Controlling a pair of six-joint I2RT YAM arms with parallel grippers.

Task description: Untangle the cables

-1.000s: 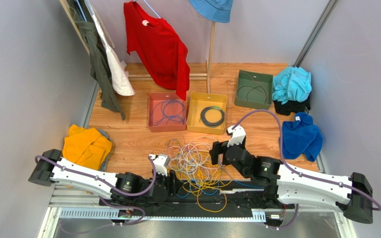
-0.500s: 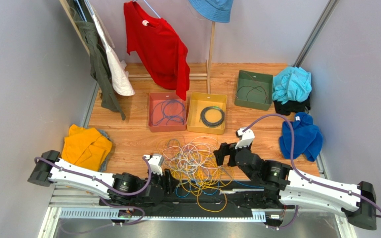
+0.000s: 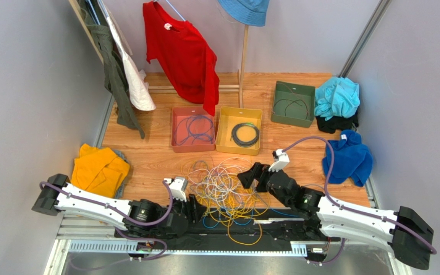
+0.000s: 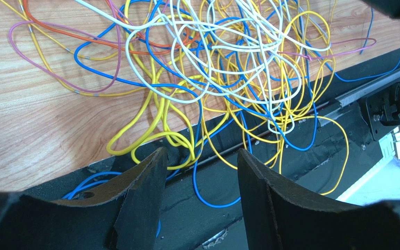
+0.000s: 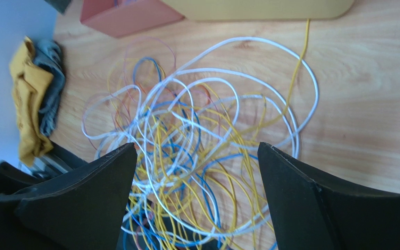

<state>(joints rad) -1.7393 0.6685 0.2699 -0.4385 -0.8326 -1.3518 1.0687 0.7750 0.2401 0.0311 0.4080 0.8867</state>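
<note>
The cables (image 3: 223, 190) lie in one tangled heap of yellow, white, blue and purple loops on the wooden table, spilling over the black rail at the near edge. My left gripper (image 3: 198, 204) is open at the heap's near-left side. In the left wrist view it (image 4: 202, 152) hangs over the rail with loose yellow and blue loops (image 4: 212, 192) lying below the gap. My right gripper (image 3: 247, 175) is wide open at the heap's right edge. The right wrist view shows it (image 5: 197, 147) above the cables (image 5: 197, 156), holding nothing.
Behind the heap stand a pink tray (image 3: 174, 129) with a blue-purple cable, a yellow tray (image 3: 222, 129) with a black coil and a green tray (image 3: 277, 104). An orange cloth (image 3: 99, 169) lies left, blue cloths (image 3: 348, 157) right. A red shirt (image 3: 185, 54) hangs at the back.
My right gripper has swung left and lower, closer to the heap's right edge. The left gripper has shifted slightly left. Both have stayed open.
</note>
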